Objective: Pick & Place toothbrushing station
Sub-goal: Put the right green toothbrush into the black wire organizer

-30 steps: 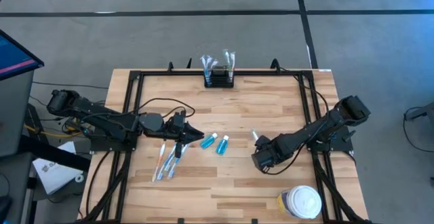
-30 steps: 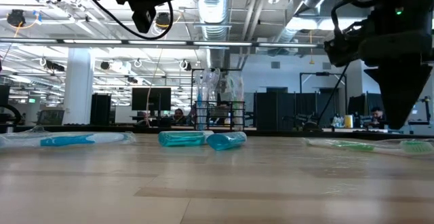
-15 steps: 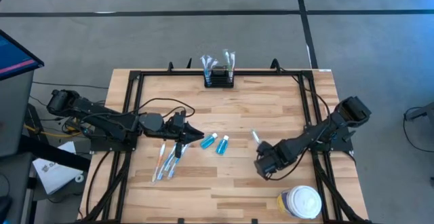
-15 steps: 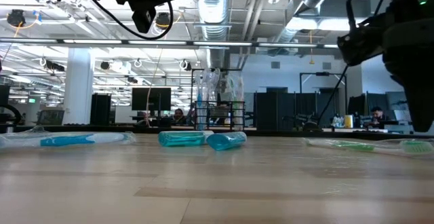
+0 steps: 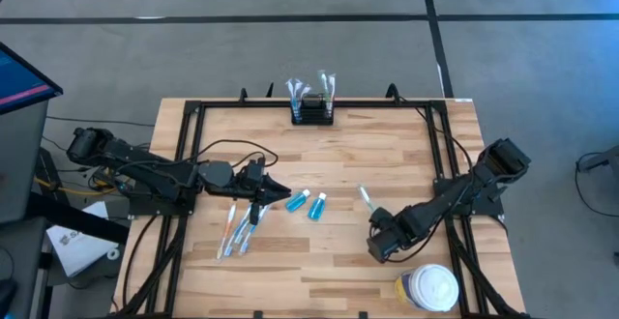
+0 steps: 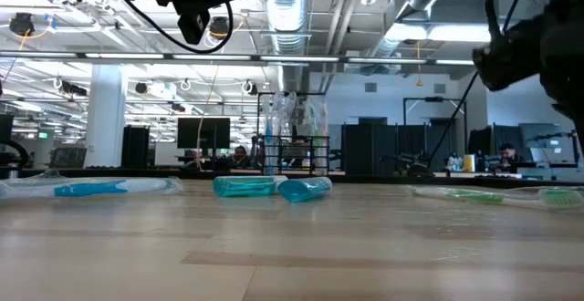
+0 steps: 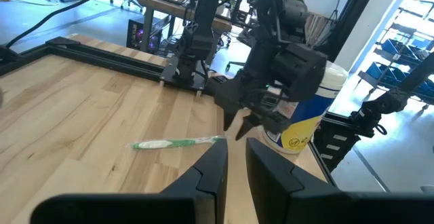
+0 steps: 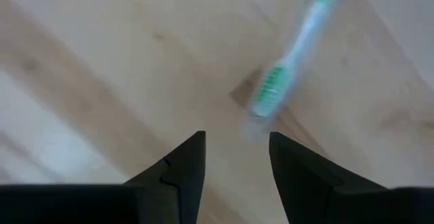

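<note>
Toothbrushing station (image 5: 312, 111) at top centre looks light, rigid, grab its rim; right gripper (image 5: 380, 245) fingers parted, left gripper (image 5: 286, 199) nearly closed, empty.

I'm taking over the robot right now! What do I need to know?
Left gripper: nearly shut, empty, hanging by the two blue bottles.
Right gripper: open, empty, pointing down at the green toothbrush near the white-lidded jar.
Toothbrushing station: black caddy at the table's far edge, some wrapped items standing in it.
Done: nothing in hand now.
Left: the green toothbrush, the bottles and the wrapped toothbrushes lie loose on the table.
</note>
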Robot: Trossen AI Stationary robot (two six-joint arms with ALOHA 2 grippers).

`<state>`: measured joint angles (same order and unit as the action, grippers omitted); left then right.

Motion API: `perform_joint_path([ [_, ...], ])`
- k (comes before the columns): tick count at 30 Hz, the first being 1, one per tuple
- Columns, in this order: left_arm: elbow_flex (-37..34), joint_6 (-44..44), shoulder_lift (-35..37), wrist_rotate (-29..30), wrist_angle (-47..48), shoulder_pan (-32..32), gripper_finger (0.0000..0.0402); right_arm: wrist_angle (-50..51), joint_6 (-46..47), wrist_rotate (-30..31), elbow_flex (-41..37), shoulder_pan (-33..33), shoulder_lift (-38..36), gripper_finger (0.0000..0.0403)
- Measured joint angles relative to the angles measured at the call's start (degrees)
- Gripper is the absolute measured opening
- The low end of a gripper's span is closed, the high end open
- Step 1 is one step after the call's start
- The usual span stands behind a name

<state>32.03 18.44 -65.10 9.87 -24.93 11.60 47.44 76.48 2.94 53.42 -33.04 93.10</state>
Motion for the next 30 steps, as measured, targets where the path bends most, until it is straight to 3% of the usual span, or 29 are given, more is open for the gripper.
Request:
perform_joint_path([
  [8,0.02,0.00,0.00,-0.02,0.02,0.00,0.0049,-6.81,0.28,0.04,-3.42,0.07,0.02,0.0142],
  [30,0.04,0.00,0.00,-0.09,0.00,0.01,0.0049,-7.43,-0.63,1.13,-5.45,2.32,1.01,0.0094],
])
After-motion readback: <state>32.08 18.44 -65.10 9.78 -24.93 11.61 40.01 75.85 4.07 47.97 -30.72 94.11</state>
